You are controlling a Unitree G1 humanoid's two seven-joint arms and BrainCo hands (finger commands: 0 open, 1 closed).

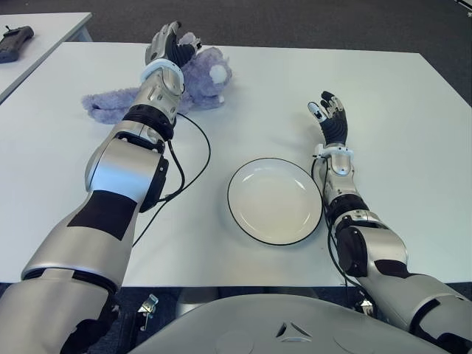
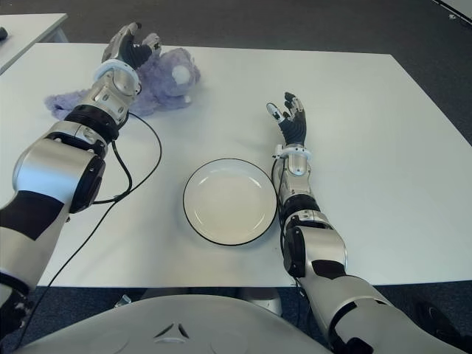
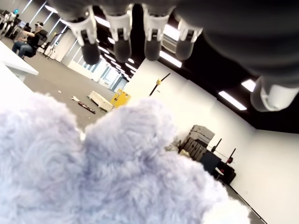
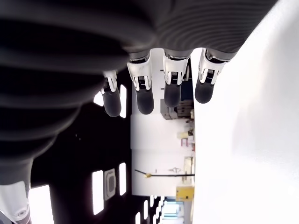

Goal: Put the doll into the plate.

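Doll aside for a moment, the nearest thing is the white plate [image 1: 274,200], which sits empty close to the near edge of the white table [image 1: 413,147]. Just to the right of the plate lies the right forearm, and beyond the plate's right rim the right hand [image 1: 330,118] is held with its fingers [image 4: 172,88] extended and relaxed, holding nothing. A black cable [image 1: 193,164] loops over the tabletop to the left of the plate, running from the left forearm. Farther from the plate, well beyond it and off to its left, the purple plush doll [image 1: 203,77] lies on the table. The left hand [image 1: 167,46] is over the doll's far side, fingers [image 3: 120,39] spread open above the fur and not closed on it. Beyond the plate at far left, a dark device [image 1: 15,40] sits on a second table [image 1: 55,28].
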